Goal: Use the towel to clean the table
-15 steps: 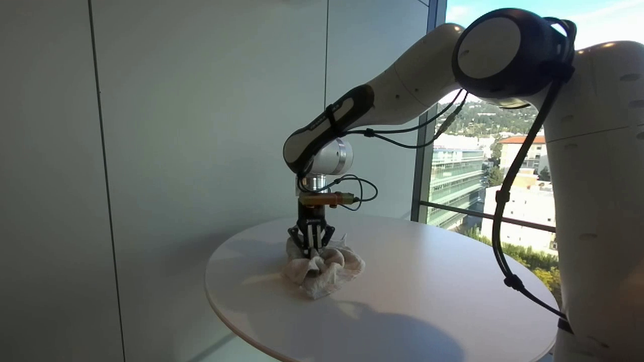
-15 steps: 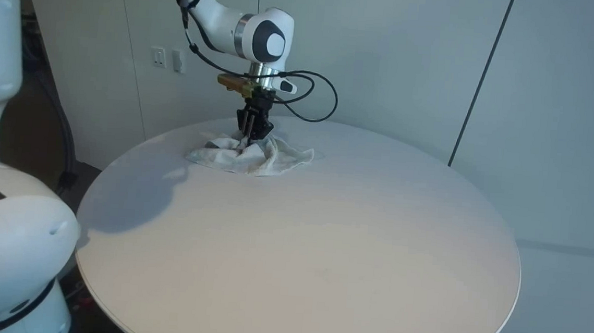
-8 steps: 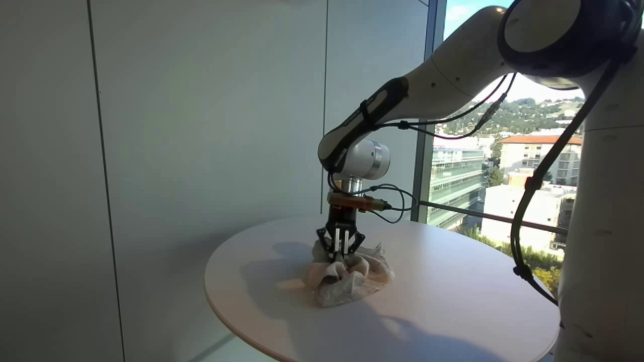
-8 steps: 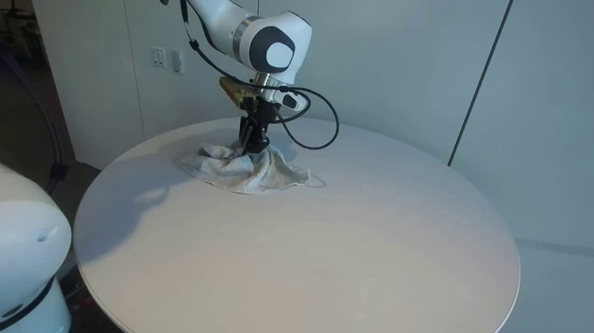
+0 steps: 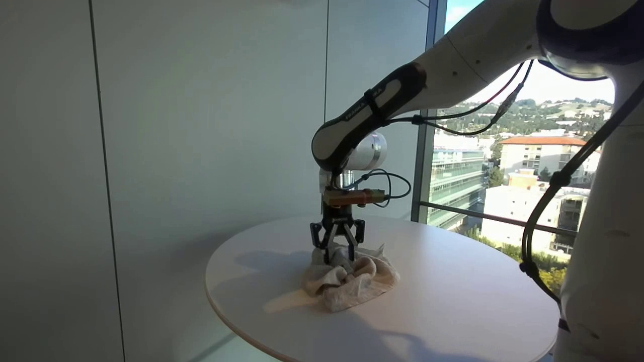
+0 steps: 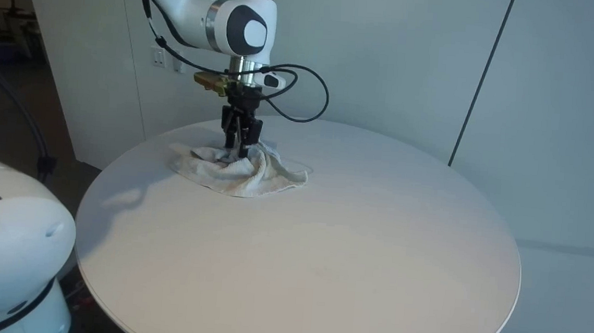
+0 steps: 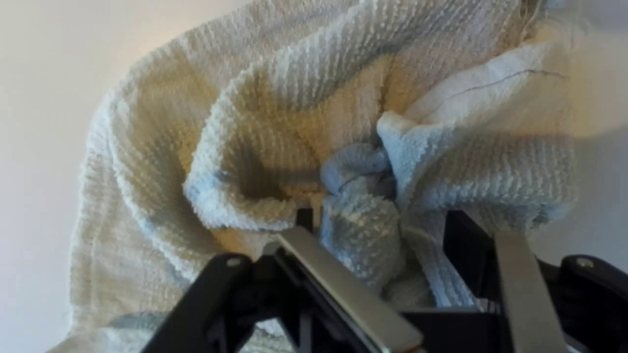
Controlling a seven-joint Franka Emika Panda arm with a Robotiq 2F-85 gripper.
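In an exterior view the towel (image 6: 246, 179) lies crumpled just left of mid-frame on the round surface (image 6: 321, 267); in the wrist view the tool (image 7: 379, 224) stands over it, jaws spread, a bunched ridge (image 7: 363, 233) between them unpinched; the step looks like letting go or taking hold, not a stroke; next, either rise clear of the folds, or pinch that ridge and wipe toward lower right.

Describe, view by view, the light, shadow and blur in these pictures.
In an exterior view, bright daylight shows through the window; in both exterior views, a shadow darkens part of the round white table; in the wrist view, the ribbed weave of the towel shows fairly clearly, while the gripper looks softer, perhaps out of focus.
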